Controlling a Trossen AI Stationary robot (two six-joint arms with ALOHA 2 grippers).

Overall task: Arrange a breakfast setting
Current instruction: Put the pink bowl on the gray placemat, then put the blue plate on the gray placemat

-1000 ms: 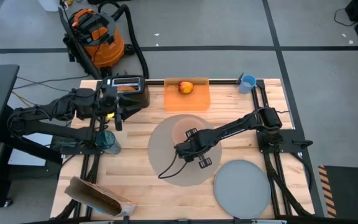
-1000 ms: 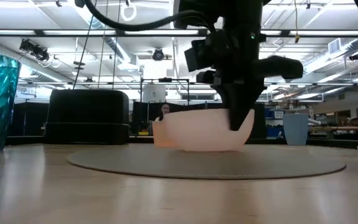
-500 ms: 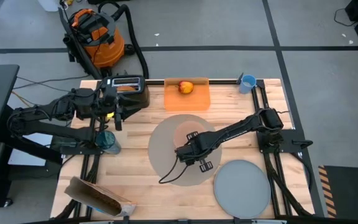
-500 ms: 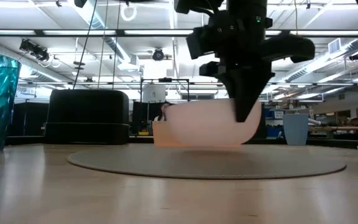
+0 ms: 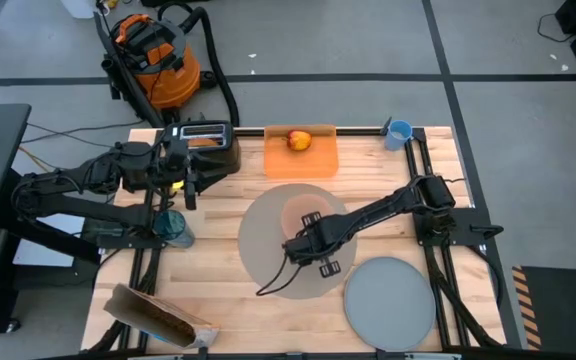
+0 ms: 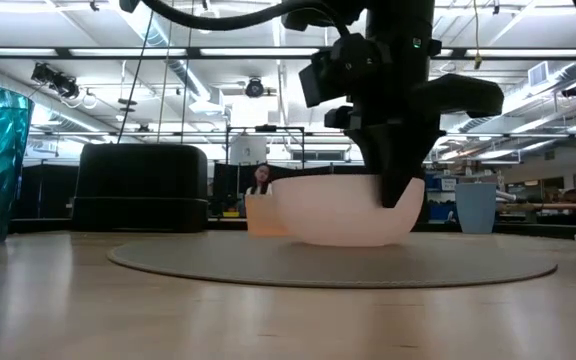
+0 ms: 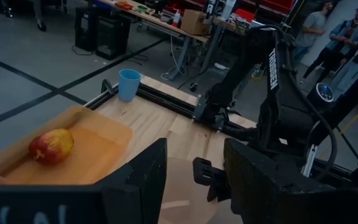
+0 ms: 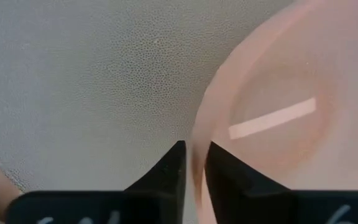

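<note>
Pink bowl (image 6: 343, 210) sits on the round mat (image 5: 268, 262); the right hand (image 8: 192, 163) straddles its rim, fingers barely parted, grip uncertain. Left hand (image 7: 191, 180) hovers beside the toaster (image 5: 203, 140), fingers apart, empty.

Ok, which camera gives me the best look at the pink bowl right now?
The low view: the pink bowl shows side-on, sitting on the mat, with the right hand at its rim. The right wrist view shows only part of its rim and inside. The high view partly hides it under the arm. The left wrist view shows only a bit of it.
</note>
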